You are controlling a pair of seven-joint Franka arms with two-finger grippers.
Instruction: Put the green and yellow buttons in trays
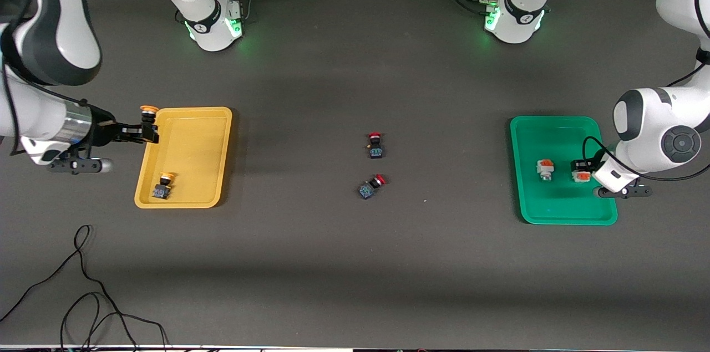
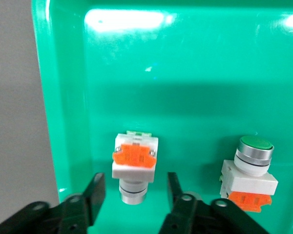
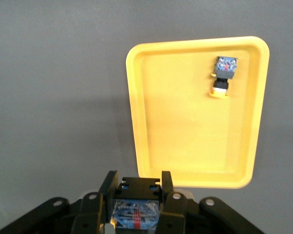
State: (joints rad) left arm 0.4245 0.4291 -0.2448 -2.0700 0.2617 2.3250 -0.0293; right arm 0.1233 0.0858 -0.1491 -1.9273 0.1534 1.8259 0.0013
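My right gripper (image 1: 148,129) is shut on a yellow-capped button (image 1: 148,113) and holds it in the air just at the rim of the yellow tray (image 1: 194,141), at its corner toward the right arm's end. The right wrist view shows the gripper (image 3: 136,178) clamped on the button's black-blue body (image 3: 136,210). A second yellow button (image 1: 163,185) lies in that tray (image 3: 185,136). My left gripper (image 2: 135,190) is open, low in the green tray (image 1: 554,202), its fingers on either side of a white and orange green button (image 2: 134,163) that rests on the tray. Another green button (image 2: 249,170) lies beside it.
Two red-capped black-blue switches (image 1: 375,145) (image 1: 370,185) lie mid-table between the trays. A black cable (image 1: 83,285) loops on the table near the front camera at the right arm's end.
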